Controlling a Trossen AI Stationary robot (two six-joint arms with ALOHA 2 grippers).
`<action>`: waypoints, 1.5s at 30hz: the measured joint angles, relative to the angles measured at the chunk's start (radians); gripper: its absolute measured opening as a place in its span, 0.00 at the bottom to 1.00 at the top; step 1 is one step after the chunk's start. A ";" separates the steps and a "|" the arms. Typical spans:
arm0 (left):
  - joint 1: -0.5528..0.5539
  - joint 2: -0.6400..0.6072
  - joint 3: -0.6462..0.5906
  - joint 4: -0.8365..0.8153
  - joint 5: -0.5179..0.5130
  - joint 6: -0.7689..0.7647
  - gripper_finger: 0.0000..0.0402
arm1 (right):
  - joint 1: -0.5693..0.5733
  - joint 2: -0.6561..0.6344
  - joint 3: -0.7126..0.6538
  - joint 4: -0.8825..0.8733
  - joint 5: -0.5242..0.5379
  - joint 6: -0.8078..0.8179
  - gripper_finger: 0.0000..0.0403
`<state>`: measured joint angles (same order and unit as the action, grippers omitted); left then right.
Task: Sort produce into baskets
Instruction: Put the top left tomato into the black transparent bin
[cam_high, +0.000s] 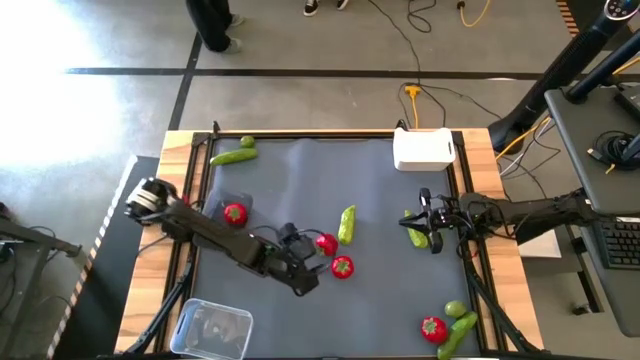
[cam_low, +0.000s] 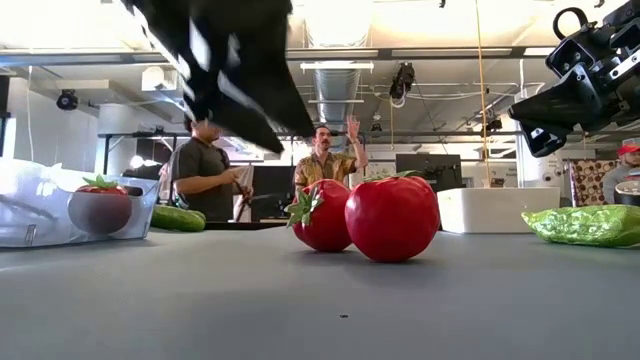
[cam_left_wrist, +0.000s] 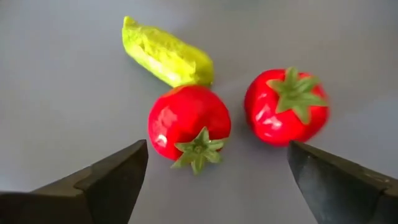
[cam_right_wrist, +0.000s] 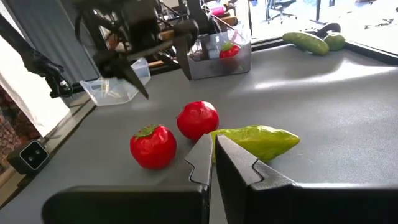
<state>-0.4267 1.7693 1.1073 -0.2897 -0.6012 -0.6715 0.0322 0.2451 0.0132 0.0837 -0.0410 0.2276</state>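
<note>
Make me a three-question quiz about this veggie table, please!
1. Where is the white box?
A. at the table's edge, on the right gripper's side
B. in the middle
C. inside the clear tub

2. How many red tomatoes show from above?
A. two
B. four
C. seven

3. The left gripper is:
A. open
B. shut on a tomato
C. shut on a cucumber

Answers:
1 A, it sits at the edge on that side.
2 B, two are in the middle, one is in a small tray and one is near a corner.
3 A, its fingers stand wide apart.
</note>
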 joint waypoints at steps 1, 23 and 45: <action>0.000 0.025 0.012 -0.004 -0.014 -0.006 0.92 | 0.000 0.000 0.000 0.000 0.000 0.000 0.03; 0.087 0.272 0.272 -0.222 -0.097 -0.010 0.93 | 0.000 0.000 0.000 0.000 0.000 0.000 0.03; 0.133 0.270 0.183 -0.118 0.007 -0.045 0.85 | 0.000 0.000 0.000 0.000 0.000 0.000 0.03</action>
<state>-0.2940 2.0392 1.2907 -0.4077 -0.5938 -0.7160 0.0322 0.2451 0.0132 0.0834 -0.0407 0.2272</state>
